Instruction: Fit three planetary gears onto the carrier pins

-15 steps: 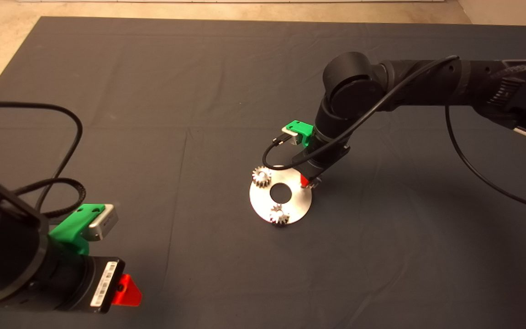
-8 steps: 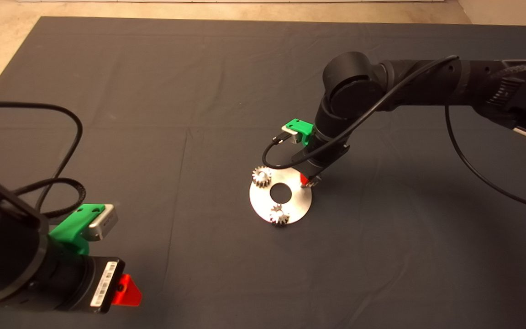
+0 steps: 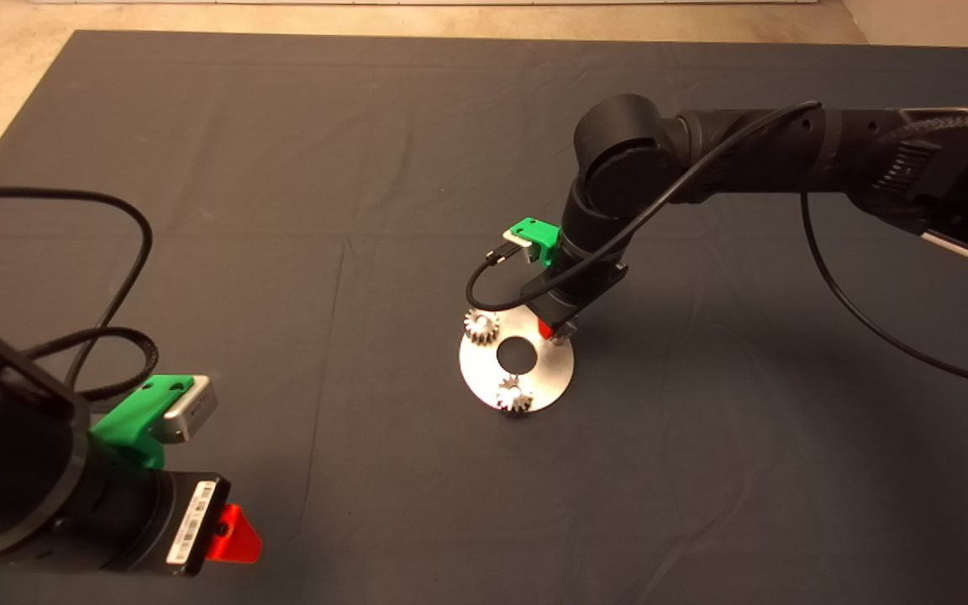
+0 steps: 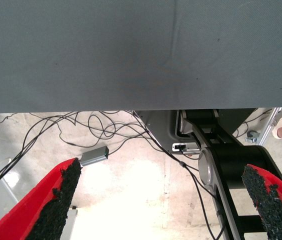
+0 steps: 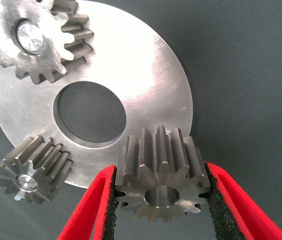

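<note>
Right hand (image 5: 159, 200) reaches down from the right, clamping a small silvery-grey toothed gear (image 5: 161, 182) over the flat round silver disc (image 5: 146, 65); left hand (image 4: 163, 202) parked lower left, fingers spread.

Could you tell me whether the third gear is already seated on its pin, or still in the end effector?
Still held. The right end effector clamps the third gear over the disc rim, its centre hole empty.
</note>
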